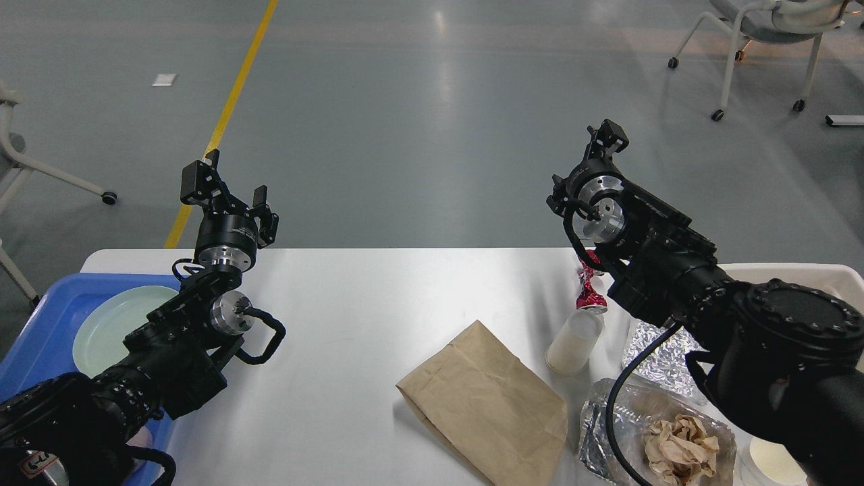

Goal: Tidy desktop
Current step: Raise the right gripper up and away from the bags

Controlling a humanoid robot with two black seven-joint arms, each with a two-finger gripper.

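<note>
The white desktop [378, 304] fills the lower half of the head view. On its right side lie a brown paper bag [486, 405], a cloudy white cup [574, 341] with a crumpled red wrapper [589, 287] at its top, a sheet of foil [658, 358], and a foil dish holding crumpled brown paper [678, 445]. My left gripper [229, 185] is open and empty, raised above the desktop's far left edge. My right gripper [584, 162] is raised above the far right edge, seen from behind, with its fingers apart and nothing in it.
A blue tray [40, 337] with a pale green plate [111, 324] sits at the left edge, partly under my left arm. A beige bin [837, 277] stands at the right, behind my right arm. A white lid or cup [769, 462] shows at the bottom right. Wheeled chairs stand on the floor beyond.
</note>
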